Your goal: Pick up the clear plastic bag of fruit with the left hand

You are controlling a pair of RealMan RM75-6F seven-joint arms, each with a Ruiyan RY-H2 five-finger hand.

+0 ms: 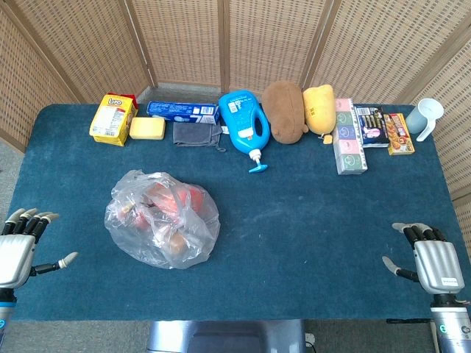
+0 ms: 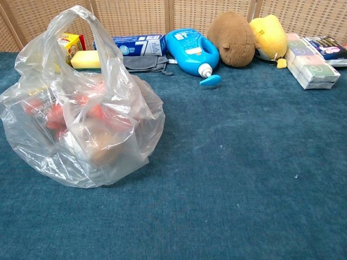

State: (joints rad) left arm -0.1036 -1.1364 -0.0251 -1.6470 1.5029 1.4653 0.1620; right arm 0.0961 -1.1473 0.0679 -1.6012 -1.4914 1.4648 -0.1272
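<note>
**Bag untouched, left hand waiting at the table edge**

The dark blue cloth-covered table fills most of the head view. On it, left of centre, sits the clear plastic bag of red and yellowish fruit, resting freely with nothing touching it. The pickup has not begun: reach, grasp and lift all remain.

The left hand lies at the lower left edge of the head view, well apart from the bag, fingers spread and holding nothing. The right hand lies at the lower right edge, fingers likewise apart and empty.

Only the head view shows the hands. The chest view shows neither, but reveals what the overhead angle flattens: the bag's looped handles stand upright above the fruit, at upper left of that frame.
</note>
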